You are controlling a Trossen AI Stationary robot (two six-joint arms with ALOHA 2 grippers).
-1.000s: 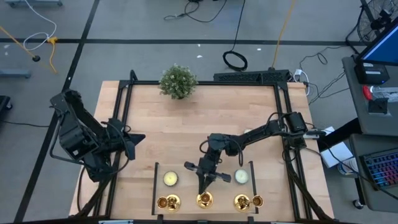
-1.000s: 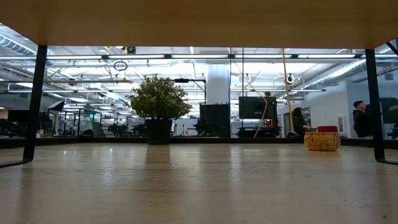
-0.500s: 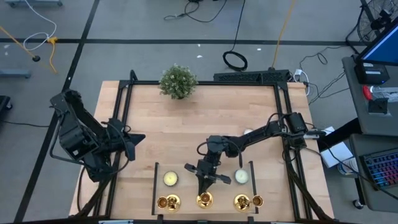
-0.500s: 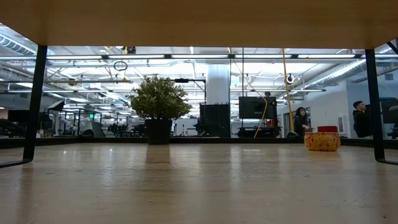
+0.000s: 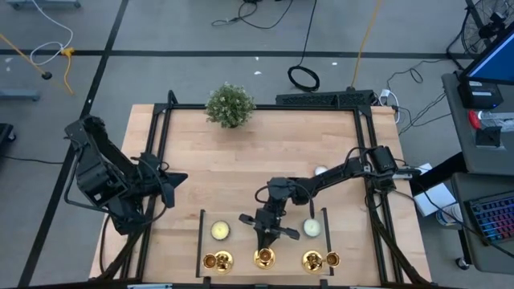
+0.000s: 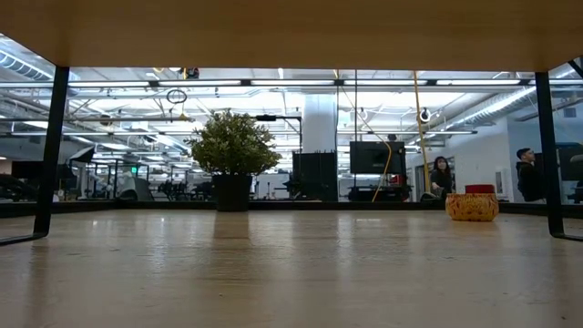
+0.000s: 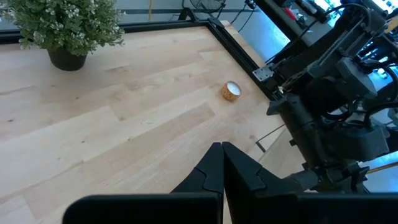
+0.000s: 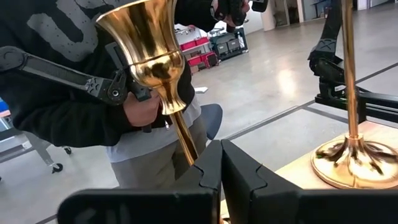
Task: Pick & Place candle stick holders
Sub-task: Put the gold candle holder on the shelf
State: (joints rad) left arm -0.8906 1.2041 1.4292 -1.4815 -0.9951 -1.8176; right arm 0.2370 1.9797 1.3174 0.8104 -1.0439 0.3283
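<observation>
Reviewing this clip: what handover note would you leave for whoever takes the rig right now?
Left gripper: shut, parked at the table's left edge, holding nothing.
Right gripper: shut on the stem of the middle candle stick holder, which leans in the right wrist view.
Left candle stick holder and right candle stick holder stand in the same row at the near edge.
Done: middle holder gripped.
Left: set it down between the other two and let go.
</observation>
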